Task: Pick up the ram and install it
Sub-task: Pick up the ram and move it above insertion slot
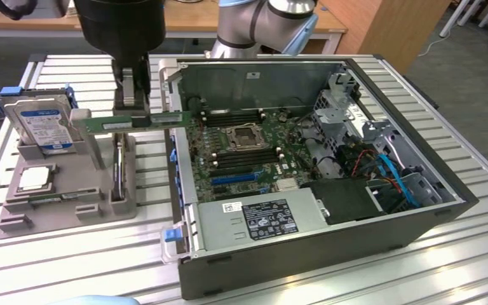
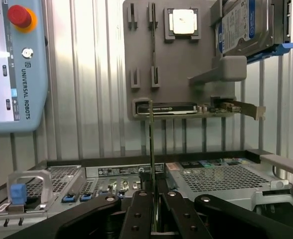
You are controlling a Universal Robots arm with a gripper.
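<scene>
Hand (image 1: 134,111): clamped mid-length on thin green ram stick (image 1: 166,119), beside black computer case (image 1: 312,254).
Handling: judged light, stiff, fragile.

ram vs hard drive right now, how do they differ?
The ram is a thin green board; the hard drive is a thick silver block with a blue label.
The ram is up in the air, clamped in the gripper jaws; the hard drive sits in the grey holder.
The ram's long edge is level; the hard drive stands on end.
Shared: neither is installed in the open computer case.
</scene>
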